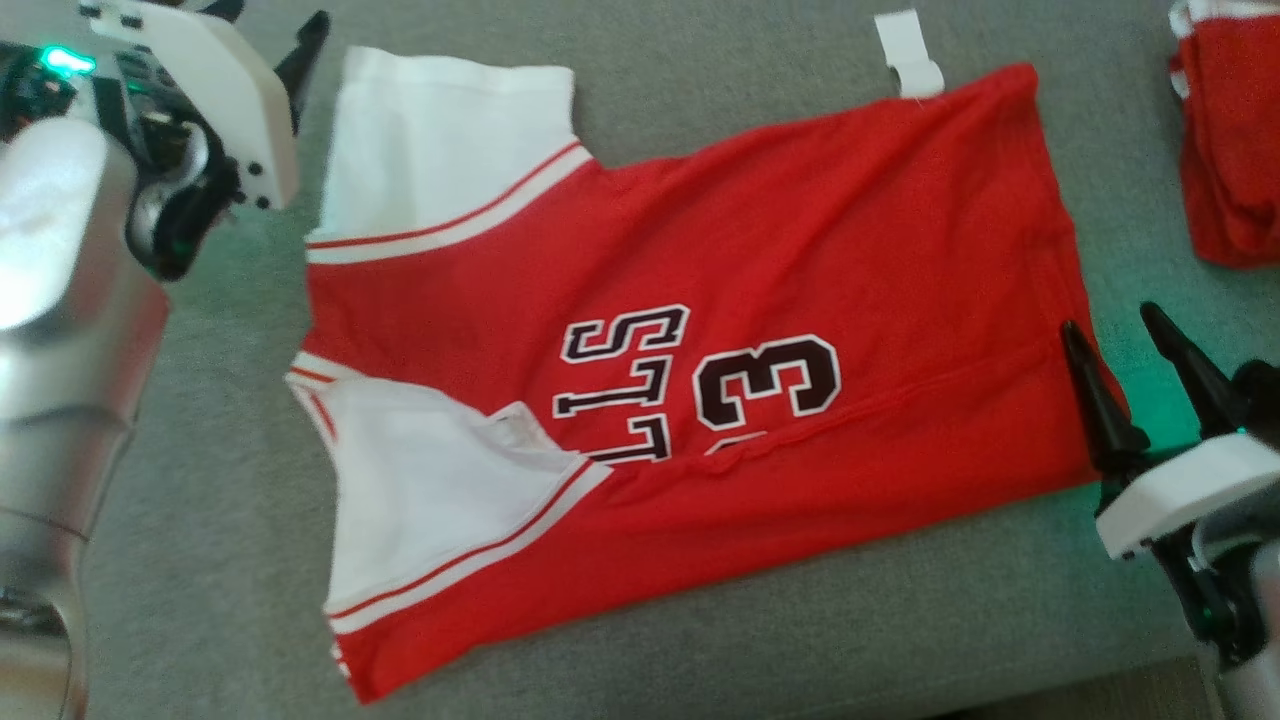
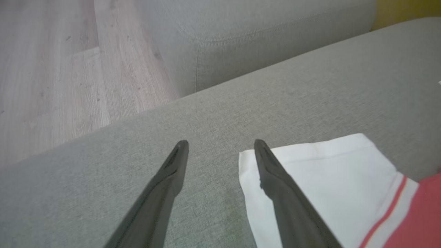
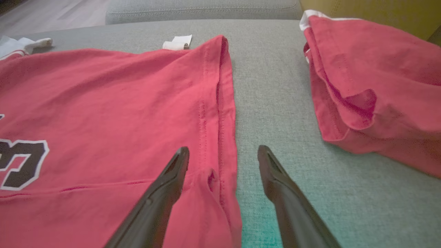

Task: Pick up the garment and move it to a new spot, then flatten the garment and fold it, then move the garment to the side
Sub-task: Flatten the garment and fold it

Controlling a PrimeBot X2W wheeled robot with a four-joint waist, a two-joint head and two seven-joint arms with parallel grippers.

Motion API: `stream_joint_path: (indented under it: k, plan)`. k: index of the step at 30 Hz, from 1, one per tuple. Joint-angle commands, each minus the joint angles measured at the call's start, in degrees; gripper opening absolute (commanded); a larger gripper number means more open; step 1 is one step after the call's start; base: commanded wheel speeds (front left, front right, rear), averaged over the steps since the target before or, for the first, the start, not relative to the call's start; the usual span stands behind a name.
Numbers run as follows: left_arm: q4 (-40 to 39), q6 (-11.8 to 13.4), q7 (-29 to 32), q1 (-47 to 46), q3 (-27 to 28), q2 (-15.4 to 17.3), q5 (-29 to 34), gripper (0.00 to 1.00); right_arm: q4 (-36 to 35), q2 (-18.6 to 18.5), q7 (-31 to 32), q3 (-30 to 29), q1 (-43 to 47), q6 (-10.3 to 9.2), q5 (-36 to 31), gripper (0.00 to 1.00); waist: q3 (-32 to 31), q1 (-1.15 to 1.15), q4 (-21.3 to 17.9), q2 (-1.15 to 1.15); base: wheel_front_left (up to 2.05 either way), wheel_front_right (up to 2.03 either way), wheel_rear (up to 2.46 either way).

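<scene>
Grey cushion (image 1: 700,640) spans the head view, and the jersey (image 1: 800,250) lies spread across it, red body flat. The near long edge is lapped over the lettering. A white tag (image 1: 908,50) lies at its far edge, and another garment (image 1: 1230,150) sits well apart at the upper right. The left gripper (image 1: 265,25) hangs just beside the far white sleeve (image 1: 440,150). The right gripper (image 1: 1112,330) stands at the hem (image 1: 1060,230), near its lower corner. Both are empty.

From the left wrist, wood floor (image 2: 51,69) shows past the cushion. The left gripper's fingers are spread wide: one over bare cushion, one crossing the sleeve's edge. Whether it touches the cloth I cannot tell.

From the right wrist, the fingers are as wide apart and straddle the hem, one over red cloth, one over cushion, holding nothing.

The fold looks to be the step in hand. To do it well, each gripper should probably come down low and pinch every layer at its end, sleeve and hem. Both should then lift together, keeping the cloth taut so the lapped edge does not slide or bunch.
</scene>
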Motion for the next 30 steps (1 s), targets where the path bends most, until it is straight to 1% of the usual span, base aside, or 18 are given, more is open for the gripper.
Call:
stream_joint_path:
  k: [1, 5, 13, 15, 16, 17, 18, 21, 25, 27, 30]
  plan:
    - [-0.1, -0.2, 0.9, -3.5, 1.4, 2.1, 0.0, 1.00, -1.2, -1.8, -1.0, 1.1, -1.0, -0.04, 0.6, 1.00, 3.0, -0.02, -2.6, 0.00, 0.00, 0.00, 0.00]
    - [4.8, -0.4, 3.8, -6.4, 1.1, 1.7, -0.8, 1.00, 0.6, -2.1, -2.5, 1.7, -2.9, -0.04, 1.7, 1.00, 5.0, -0.02, -4.2, 0.00, 0.00, 0.00, 0.00]
    - [8.6, -0.7, 5.4, -6.8, -0.6, 1.7, -1.7, 1.00, 2.9, -2.0, -4.4, 1.1, -4.1, -0.04, 2.0, 1.00, 5.6, -0.02, -5.3, 0.00, 0.00, 0.00, 0.00]
    - [8.9, -0.7, 5.1, -6.8, -1.0, 1.8, -1.8, 0.66, 3.3, -2.0, -4.7, 0.7, -4.2, -0.04, 1.9, 1.00, 5.4, -0.02, -5.3, 0.00, 0.00, 0.00, 0.00]
    - [9.0, -0.7, 4.9, -6.8, -1.2, 1.8, -1.9, 0.36, 3.5, -2.0, -4.8, 0.5, -4.3, -0.04, 1.8, 1.00, 5.3, -0.02, -5.2, 0.00, 0.00, 0.00, 0.00]
    - [9.0, -0.7, 4.7, -6.8, -1.4, 1.8, -2.0, 0.08, 3.8, -2.0, -4.9, 0.3, -4.3, -0.04, 1.7, 1.00, 5.1, -0.02, -5.0, 0.00, 0.00, 0.00, 0.00]
    - [9.0, -0.8, 4.4, -6.7, -1.5, 1.8, -2.2, 0.00, 3.9, -2.0, -4.9, 0.0, -4.3, -0.04, 1.6, 1.00, 4.9, -0.02, -4.9, 0.00, 0.00, 0.00, 0.00]
    - [9.0, -0.8, 3.3, -6.8, -1.6, 1.7, -2.9, 0.00, 3.9, -2.2, -4.6, -0.3, -4.8, -0.04, 1.5, 1.00, 4.2, -0.02, -4.2, 0.00, 0.00, 0.00, 0.00]
    - [8.3, -0.8, 1.7, -6.9, -2.2, 1.5, -3.5, 0.00, 3.4, -3.4, -3.1, 0.0, -7.3, -0.04, 1.6, 1.00, 3.0, -0.02, -3.3, 0.00, 0.00, 0.00, 0.00]
    - [7.3, -0.8, 0.7, -6.9, -2.7, 1.3, -4.0, 0.00, 3.5, -3.6, -1.6, 0.5, -9.8, -0.04, 2.6, 1.00, 2.5, -0.02, -2.7, 0.00, 0.00, 0.00, 0.00]
    - [5.6, -0.8, -0.4, -6.9, -3.9, 1.2, -5.0, 0.00, 4.8, -4.4, 1.9, 3.4, -14.7, -0.04, 4.6, 1.00, 1.8, -0.02, -1.7, 0.00, 0.00, 0.00, 0.00]
